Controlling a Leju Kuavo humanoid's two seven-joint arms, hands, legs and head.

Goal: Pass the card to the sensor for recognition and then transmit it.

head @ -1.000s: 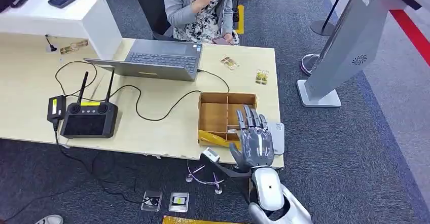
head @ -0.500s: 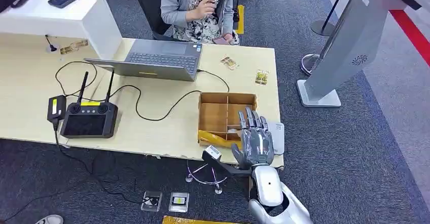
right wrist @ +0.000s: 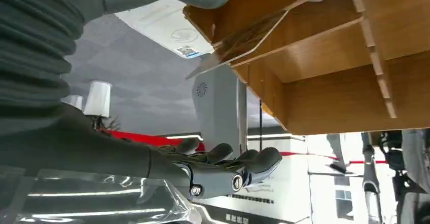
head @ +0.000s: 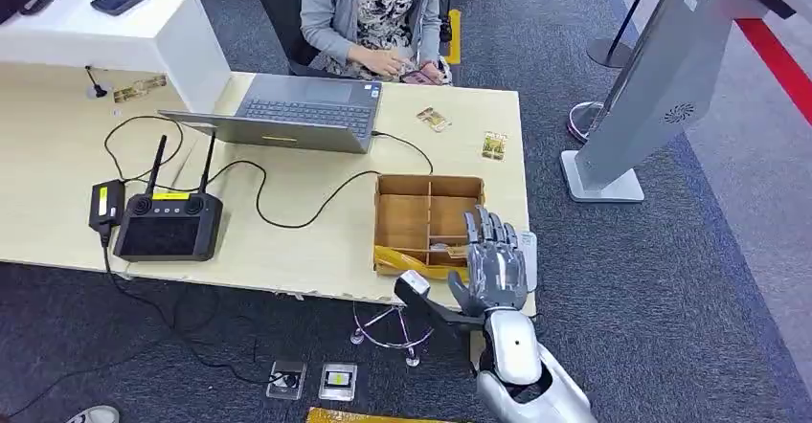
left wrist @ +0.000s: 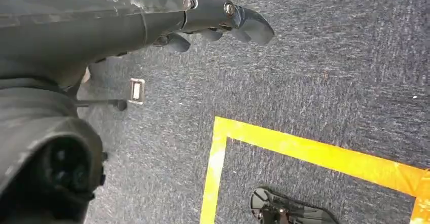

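Note:
A brown partitioned cardboard box [head: 412,214] sits near the table's front right corner. A card [right wrist: 248,36] leans inside one of its compartments; from the head it shows as a small pale shape [head: 450,247]. My right hand [head: 493,265] hovers at the box's near right corner with fingers [right wrist: 228,165] stretched out and holding nothing. It partly covers a flat grey-white sensor pad [head: 527,251], whose labelled face [right wrist: 165,26] lies beside the box. My left hand [left wrist: 223,21] hangs over the dark carpet, holding nothing.
A laptop [head: 297,109], a black remote controller [head: 169,224] and trailing cables lie on the pale table [head: 57,184]. Two loose cards [head: 433,118] [head: 494,144] rest behind the box. A person [head: 373,11] sits at the far side. A grey kiosk [head: 661,78] stands at the right.
My right hand has slid slightly to the right and back toward the table's near edge. The person has lowered a hand from the face to the lap.

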